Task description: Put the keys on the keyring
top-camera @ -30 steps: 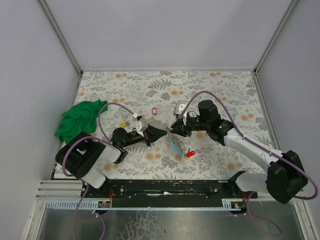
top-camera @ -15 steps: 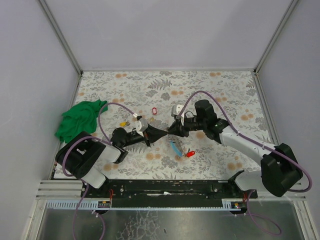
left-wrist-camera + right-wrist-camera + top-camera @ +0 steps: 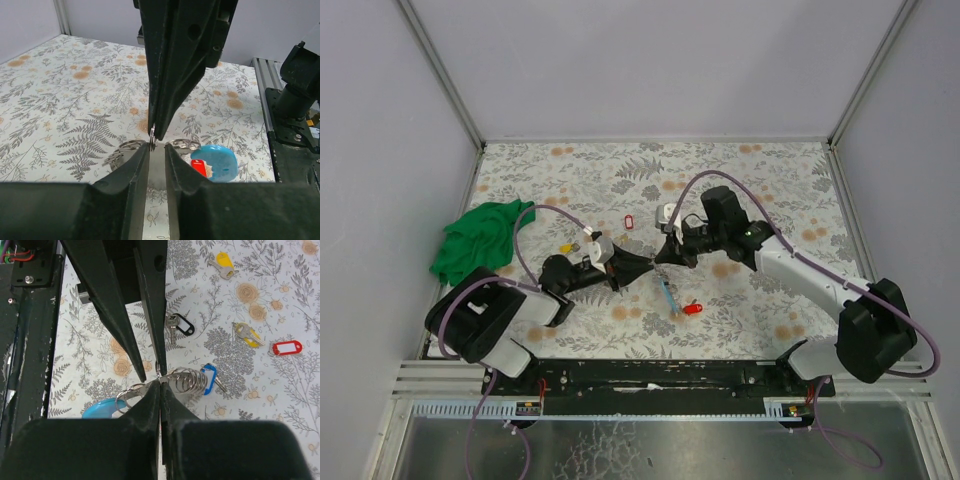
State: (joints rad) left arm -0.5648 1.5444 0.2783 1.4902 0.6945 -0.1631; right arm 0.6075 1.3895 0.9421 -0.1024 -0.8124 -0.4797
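Note:
The keyring [image 3: 187, 380], a metal strip carrying several rings, hangs between both grippers well above the table. My right gripper [image 3: 160, 382] is shut on one ring of it [image 3: 152, 138]. A blue-tagged key [image 3: 210, 376] sits on its rings, and a round blue fob [image 3: 216, 162] with a red tag [image 3: 199, 167] hangs from it. My left gripper [image 3: 157, 146] faces the right one, jaws a narrow gap apart, the ring at the tip of its left finger [image 3: 135, 167]. In the top view the two grippers [image 3: 652, 268] [image 3: 661, 260] meet tip to tip.
Loose keys lie on the floral table: a yellow-tagged key [image 3: 223, 265], a black-tagged one [image 3: 183, 325], another yellow key [image 3: 247, 333] and a red-framed tag [image 3: 286, 347]. A green cloth [image 3: 480, 238] lies at the left edge. The right arm's base [image 3: 300, 95] stands close by.
My right gripper moved left and closed on the ring. My left gripper's jaws parted slightly. The blue fob and red tag shifted a little left.

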